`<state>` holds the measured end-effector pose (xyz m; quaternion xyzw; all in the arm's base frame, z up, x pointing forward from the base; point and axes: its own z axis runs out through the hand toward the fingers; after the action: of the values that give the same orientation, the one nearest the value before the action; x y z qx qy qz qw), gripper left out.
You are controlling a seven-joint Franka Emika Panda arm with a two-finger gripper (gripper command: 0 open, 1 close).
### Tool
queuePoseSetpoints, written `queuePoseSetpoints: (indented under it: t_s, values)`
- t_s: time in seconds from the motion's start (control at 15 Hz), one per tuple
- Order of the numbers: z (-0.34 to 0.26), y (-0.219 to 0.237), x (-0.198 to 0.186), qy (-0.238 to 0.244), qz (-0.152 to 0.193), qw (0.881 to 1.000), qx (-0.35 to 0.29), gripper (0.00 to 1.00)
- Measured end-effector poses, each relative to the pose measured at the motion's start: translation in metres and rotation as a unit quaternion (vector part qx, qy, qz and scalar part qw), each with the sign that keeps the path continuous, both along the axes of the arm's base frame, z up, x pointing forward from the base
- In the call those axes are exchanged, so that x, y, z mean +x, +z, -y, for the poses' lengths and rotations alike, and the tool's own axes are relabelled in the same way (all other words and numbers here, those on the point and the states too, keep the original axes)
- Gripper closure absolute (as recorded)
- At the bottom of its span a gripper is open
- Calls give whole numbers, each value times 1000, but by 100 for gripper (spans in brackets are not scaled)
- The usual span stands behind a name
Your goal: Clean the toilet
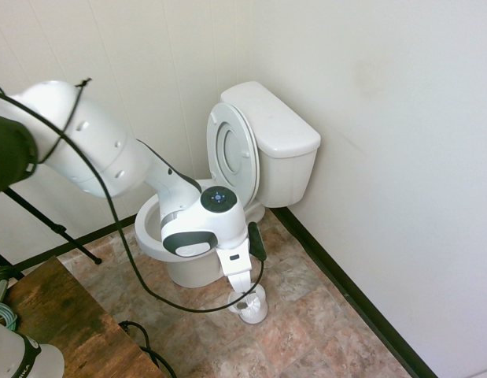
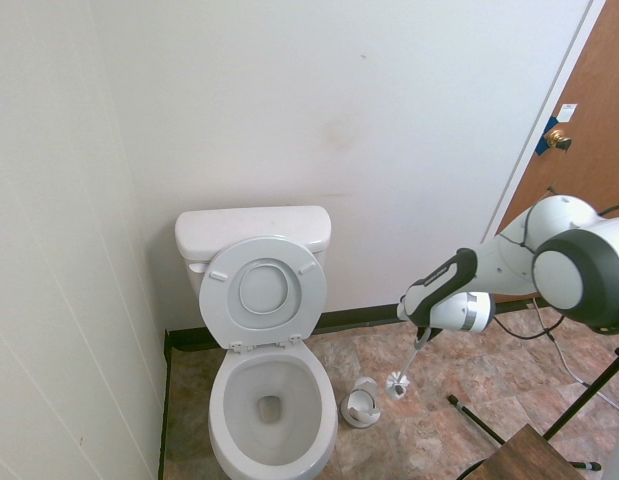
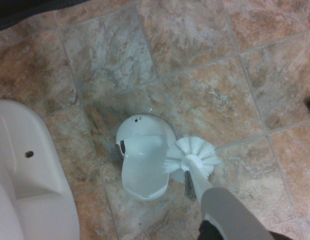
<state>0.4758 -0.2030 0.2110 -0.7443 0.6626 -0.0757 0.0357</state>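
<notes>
Fingers of the gripper [image 2: 421,340] are seen pinching the top of a toilet brush [image 2: 409,362], which hangs straight down beneath them with its round bristle head clear of the floor [image 2: 439,420]. From the wrist view the brush [image 3: 194,161] is shown as a smooth grey handle ending in a flat rosette of stiff white bristles.

The toilet [image 2: 269,400] is placed in the corner of the room, its boxy tank set against the back wall and one side close to the side wall. Its body is glossy white ceramic, with an oval bowl left open; the oval seat and lid are raised and leaned back against the tank. In the first exterior view the toilet [image 1: 267,146] is partly hidden by the arm, though the tank and the raised seat are seen clearly.

Just beside the bowl's base, a small white brush holder [image 2: 361,405] is stood on the floor, a rounded plastic shell with a scooped opening. In the wrist view the holder [image 3: 143,162] is seen directly below and slightly to one side of the bristle head, apart from it.

The floor is laid with square stone-look tiles, mottled in brown, rust and grey, with pale grout lines. A dark baseboard is run along the foot of the plain off-white walls
</notes>
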Motion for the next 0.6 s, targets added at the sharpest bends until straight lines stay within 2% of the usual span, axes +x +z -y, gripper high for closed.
queuePoseSetpoints:
  t_s: [0.27,0.6]
  values:
    - [-33,83,-2,16,10,1000,-19,100]
    - [-147,165,3,39,23,998,-46,100]
